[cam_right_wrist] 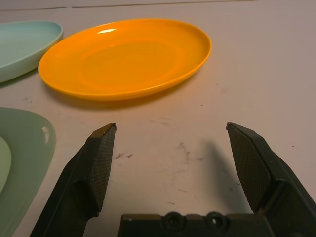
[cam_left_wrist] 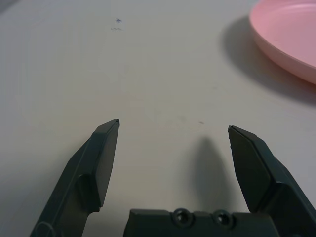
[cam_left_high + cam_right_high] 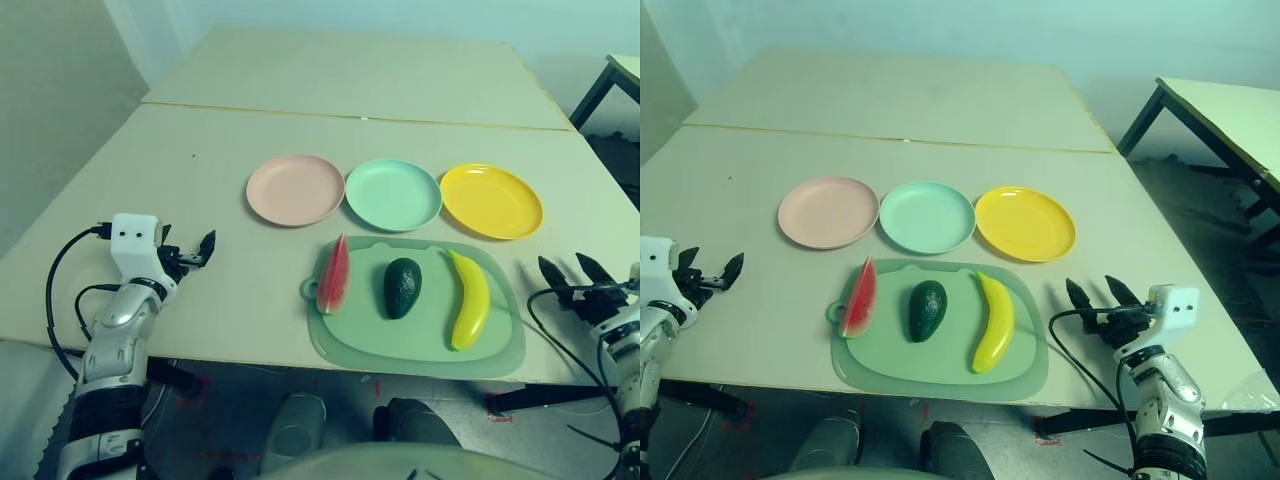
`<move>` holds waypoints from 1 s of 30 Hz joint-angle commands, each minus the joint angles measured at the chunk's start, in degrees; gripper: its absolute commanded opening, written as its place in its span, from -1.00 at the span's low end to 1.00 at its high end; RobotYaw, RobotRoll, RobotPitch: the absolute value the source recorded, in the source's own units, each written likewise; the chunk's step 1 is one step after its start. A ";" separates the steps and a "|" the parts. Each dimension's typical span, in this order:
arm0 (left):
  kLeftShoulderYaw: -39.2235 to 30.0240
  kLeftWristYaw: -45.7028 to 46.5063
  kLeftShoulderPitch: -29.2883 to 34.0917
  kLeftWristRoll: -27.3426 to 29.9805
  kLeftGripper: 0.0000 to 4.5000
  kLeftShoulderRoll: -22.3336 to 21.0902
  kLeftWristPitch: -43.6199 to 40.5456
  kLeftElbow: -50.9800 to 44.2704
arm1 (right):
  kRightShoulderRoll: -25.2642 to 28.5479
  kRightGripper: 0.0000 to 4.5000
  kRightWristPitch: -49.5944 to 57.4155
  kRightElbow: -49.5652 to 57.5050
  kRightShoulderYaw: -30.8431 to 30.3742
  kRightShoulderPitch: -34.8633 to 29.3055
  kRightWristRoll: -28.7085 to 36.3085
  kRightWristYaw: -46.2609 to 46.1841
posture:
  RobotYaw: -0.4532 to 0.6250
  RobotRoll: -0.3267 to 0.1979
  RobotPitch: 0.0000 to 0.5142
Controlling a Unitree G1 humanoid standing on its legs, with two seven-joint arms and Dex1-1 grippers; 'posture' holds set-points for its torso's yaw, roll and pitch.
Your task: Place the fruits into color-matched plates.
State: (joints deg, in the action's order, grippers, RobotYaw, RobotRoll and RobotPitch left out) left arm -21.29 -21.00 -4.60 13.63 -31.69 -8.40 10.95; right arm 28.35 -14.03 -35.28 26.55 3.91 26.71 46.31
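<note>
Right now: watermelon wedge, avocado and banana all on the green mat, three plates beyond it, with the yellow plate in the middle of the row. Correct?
Not quite: the mint green plate is the middle one; the yellow plate is at the right end, per the left eye view. The rest holds.

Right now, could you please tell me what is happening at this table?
Nothing is being handled. The robot's left gripper and right gripper are empty, fingers open, on either side of the cutting mat. On it lie the watermelon wedge, avocado and banana. No fruit is on the pink, mint or yellow plate yet.
</note>
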 commanded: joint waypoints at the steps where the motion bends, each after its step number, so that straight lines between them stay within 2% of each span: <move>1: -1.35 -0.94 0.43 0.44 0.98 -1.37 -0.08 0.76 | -0.63 1.00 -1.07 -1.23 1.29 -0.56 0.53 -0.75 | 0.11 0.25 -0.72; 12: -2.84 -2.06 1.97 2.02 0.98 -0.39 0.05 -1.49 | 0.39 1.00 -1.63 -4.06 0.25 1.81 -0.24 0.31 | 0.15 0.25 -0.70; 15: -3.57 -3.70 2.23 4.73 0.98 0.66 0.35 -2.64 | 1.16 1.00 -1.95 -5.54 0.65 2.71 -0.29 0.52 | 0.14 0.25 -0.72; 19: -2.89 -12.00 2.75 10.86 0.98 0.57 -0.37 -5.54 | 1.96 1.00 -2.18 -5.16 0.90 2.44 -0.02 0.88 | 0.11 0.25 -0.75; 23: 0.87 -25.16 3.87 14.09 0.98 -3.83 -2.21 -7.64 | 3.23 1.00 -2.45 -4.29 2.11 1.14 0.67 0.80 | 0.02 0.25 -0.75; 25: 2.06 -28.69 4.03 15.26 0.98 -5.03 -3.15 -8.68 | 3.69 1.00 -2.34 -3.98 2.50 0.68 0.94 1.11 | -0.01 0.25 -0.75; 30: 7.18 -42.50 2.20 16.57 0.98 -11.43 -3.90 -10.39 | 5.39 1.00 -0.17 2.55 3.38 -3.51 1.13 0.66 | -0.09 0.25 -0.75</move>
State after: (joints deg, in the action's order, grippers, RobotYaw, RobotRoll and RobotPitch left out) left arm -16.02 -60.15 -1.48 29.72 -42.26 -11.92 1.84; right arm 32.73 -15.23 -34.78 28.88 1.19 27.27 46.99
